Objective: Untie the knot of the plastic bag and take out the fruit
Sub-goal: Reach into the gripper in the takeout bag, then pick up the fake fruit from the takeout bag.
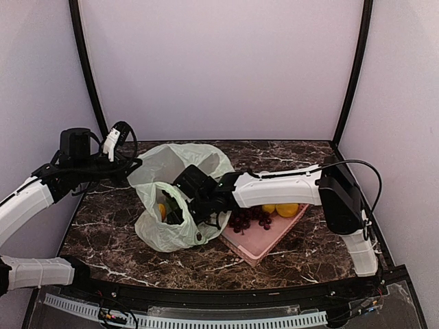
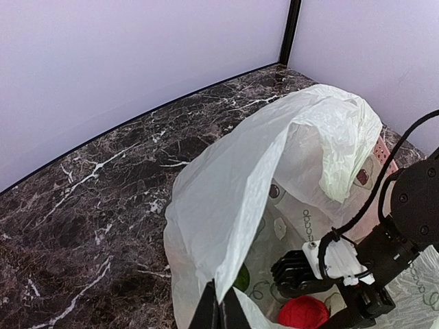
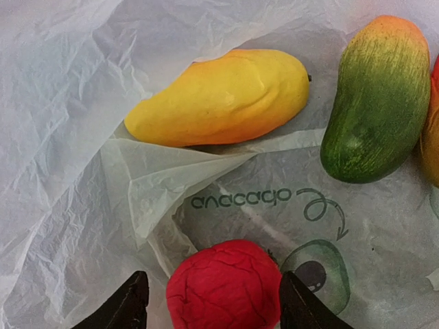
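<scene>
The pale green plastic bag (image 1: 171, 163) (image 2: 233, 185) (image 3: 62, 137) lies on the marble table with its mouth held open; no knot shows. My left gripper (image 1: 134, 166) (image 2: 221, 312) is shut on the bag's upper rim and holds it up. My right gripper (image 1: 175, 209) (image 3: 216, 305) reaches inside the bag, open, its fingers either side of a red fruit (image 3: 223, 284) (image 2: 303, 314), with a gap on the left. Further in lie a yellow mango (image 3: 219, 96) and a red-green mango (image 3: 377, 96). A green fruit (image 2: 241, 277) shows behind the bag's film.
A pink basket (image 1: 264, 241) stands right of the bag under my right arm, holding dark grapes (image 1: 248, 219) and yellow fruit (image 1: 281, 208). White walls and black corner posts (image 1: 351, 75) close the back and sides.
</scene>
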Robot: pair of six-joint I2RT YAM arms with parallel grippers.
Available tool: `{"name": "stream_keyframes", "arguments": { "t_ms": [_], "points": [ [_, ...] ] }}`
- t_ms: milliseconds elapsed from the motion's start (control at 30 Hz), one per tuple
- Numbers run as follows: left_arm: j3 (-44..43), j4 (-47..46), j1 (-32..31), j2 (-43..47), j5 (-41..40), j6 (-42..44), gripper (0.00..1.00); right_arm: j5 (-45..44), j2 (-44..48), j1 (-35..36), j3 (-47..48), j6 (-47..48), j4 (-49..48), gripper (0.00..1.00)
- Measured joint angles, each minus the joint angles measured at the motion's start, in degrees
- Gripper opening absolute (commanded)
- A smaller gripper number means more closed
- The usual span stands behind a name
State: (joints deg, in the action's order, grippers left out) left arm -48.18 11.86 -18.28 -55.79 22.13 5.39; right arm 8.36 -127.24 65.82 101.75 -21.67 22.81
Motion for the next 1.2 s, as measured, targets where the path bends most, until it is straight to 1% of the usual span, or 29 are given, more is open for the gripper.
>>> {"name": "stream_keyframes", "arguments": {
  "t_ms": [100,200,400,533,633,667,733,1000,1100,1200],
  "points": [
    [0.0,0.0,0.0,0.1,0.0,0.0,0.01,0.0,-0.2,0.6,0.0,-0.1,0.8,0.69],
    [0.0,0.0,0.0,0.2,0.0,0.0,0.01,-0.1,-1.1,1.1,0.9,0.0,1.8,0.70],
    [0.0,0.0,0.0,0.3,0.0,0.0,0.01,-0.3,-3.3,1.6,2.0,-0.1,4.1,0.79],
    [0.0,0.0,0.0,0.3,0.0,0.0,0.01,-0.6,-3.7,1.9,2.1,0.0,4.7,0.80],
    [0.0,0.0,0.0,0.3,0.0,0.0,0.01,-0.9,-4.2,2.2,2.7,-0.1,5.0,0.79],
    [0.0,0.0,0.0,0.3,0.0,0.0,0.01,-1.0,-4.4,2.2,3.0,-0.1,5.1,0.77],
    [0.0,0.0,0.0,0.3,0.0,0.0,0.01,-1.5,-4.8,2.2,3.4,-0.4,5.2,0.68],
    [0.0,0.0,0.0,0.3,0.0,0.0,0.01,-2.9,-4.9,2.2,3.5,-1.9,5.1,0.43],
    [0.0,0.0,0.0,0.3,0.0,0.0,0.01,-3.1,-4.9,2.2,3.1,-2.2,4.3,0.37],
    [0.0,0.0,0.0,0.3,0.0,0.0,0.01,-3.0,-4.3,2.2,1.5,-2.5,2.1,0.34]
  ]
}}
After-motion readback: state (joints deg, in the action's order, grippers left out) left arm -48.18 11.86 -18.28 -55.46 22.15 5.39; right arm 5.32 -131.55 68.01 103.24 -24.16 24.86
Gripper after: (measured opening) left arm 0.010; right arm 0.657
